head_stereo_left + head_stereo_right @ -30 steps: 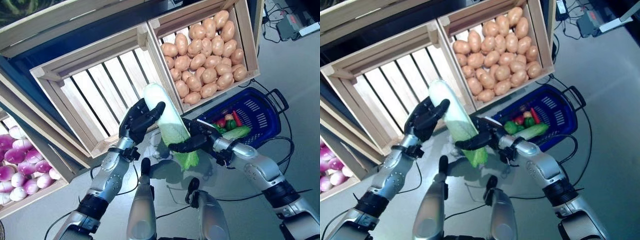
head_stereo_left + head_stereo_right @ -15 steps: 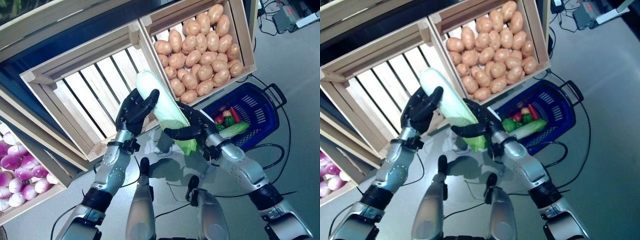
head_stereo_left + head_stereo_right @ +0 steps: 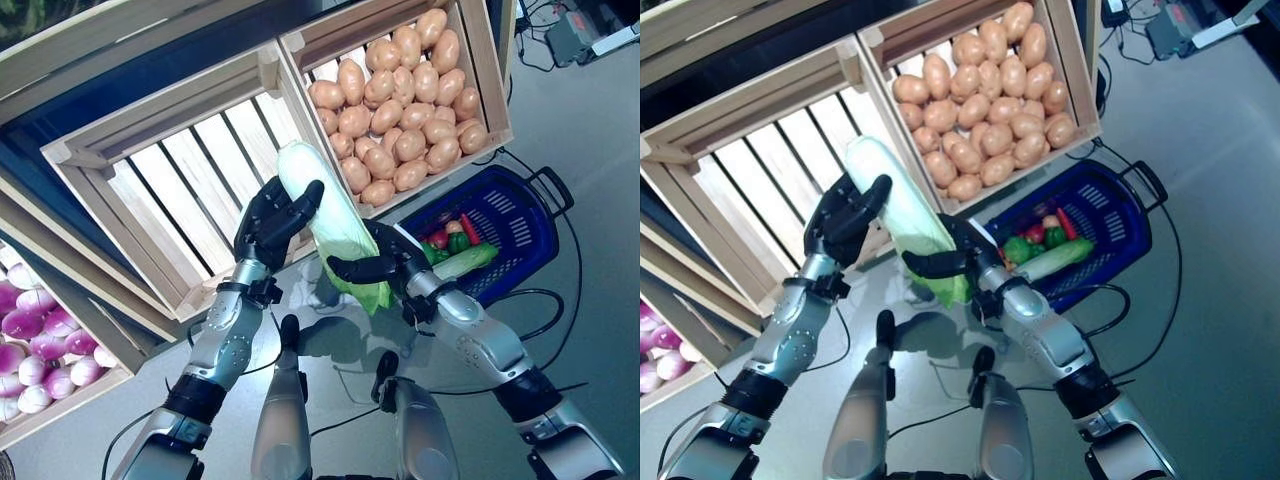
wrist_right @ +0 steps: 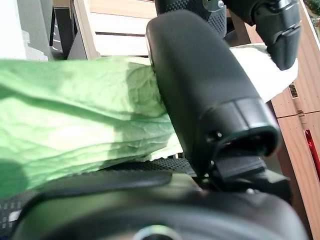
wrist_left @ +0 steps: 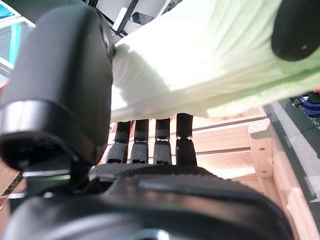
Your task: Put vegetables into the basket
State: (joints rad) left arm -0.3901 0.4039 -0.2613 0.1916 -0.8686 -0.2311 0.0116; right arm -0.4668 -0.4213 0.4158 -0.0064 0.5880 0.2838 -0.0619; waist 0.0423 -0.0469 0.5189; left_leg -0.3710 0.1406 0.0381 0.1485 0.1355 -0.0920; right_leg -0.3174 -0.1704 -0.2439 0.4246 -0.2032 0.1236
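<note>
Little has shifted in half a second: the Chinese cabbage [image 3: 335,220] sits a touch lower between the two hands, and the right hand's thumb now points further toward the left hand; a second ago the whole view sat differently, which reads as camera movement.

Two wooden crates fill the upper scene: an empty slatted crate [image 3: 170,190] to the left, and a crate of potatoes [image 3: 405,100] to the right. A third crate with purple-white turnips [image 3: 30,350] shows at the left edge. The blue basket [image 3: 520,225] stands on the grey floor below the potato crate, already holding a cucumber [image 3: 462,262], a green pepper, a red one and other small items.

Held in the air before the empty crate, short of the basket, the cabbage tilts with its white stem up. The left hand [image 3: 272,222] curls round the white upper part, thumb over the top. The right hand [image 3: 385,262] clasps the green leafy end, though its fingers behind the leaves are mostly hidden.
</note>
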